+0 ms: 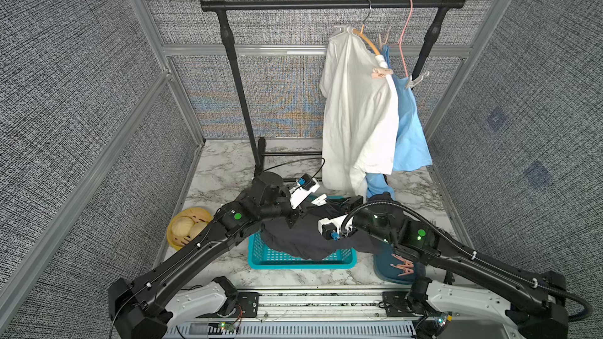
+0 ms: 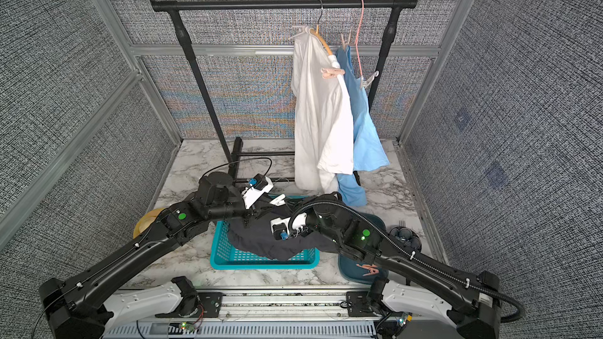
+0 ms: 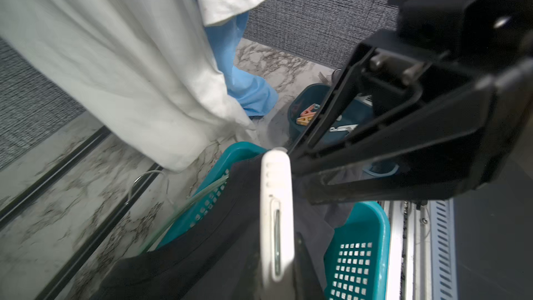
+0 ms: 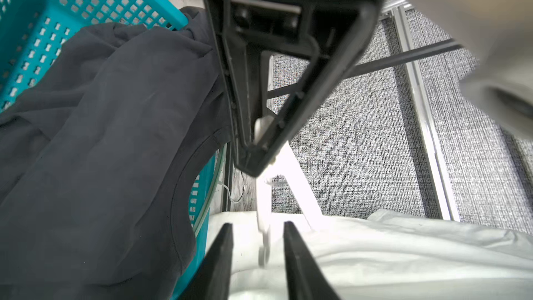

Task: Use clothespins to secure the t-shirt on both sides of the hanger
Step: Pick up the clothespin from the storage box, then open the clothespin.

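Observation:
A white clothespin [image 1: 320, 199] [image 3: 275, 212] is pinched in my left gripper [image 1: 315, 203] [image 3: 278, 278], which is shut on it above the teal basket [image 1: 303, 260]. My right gripper [image 1: 341, 204] [image 4: 257, 225] is open, and the pin's free end [image 4: 264, 226] hangs between its fingers without touching them. A dark grey t-shirt [image 1: 300, 239] [image 4: 109, 128] lies heaped in the basket over a clear hanger [image 3: 202, 194]. Pink clothespins [image 1: 403, 266] [image 3: 306, 115] lie in a dark teal bin [image 2: 350, 272].
A black garment rack [image 1: 326, 4] stands at the back. On it hang a white shirt [image 1: 355, 109] and a blue one [image 1: 409, 132], both pinned to their hangers. A yellow bowl [image 1: 187, 226] sits left of the basket. Grey panel walls enclose the marble table [image 1: 215, 171].

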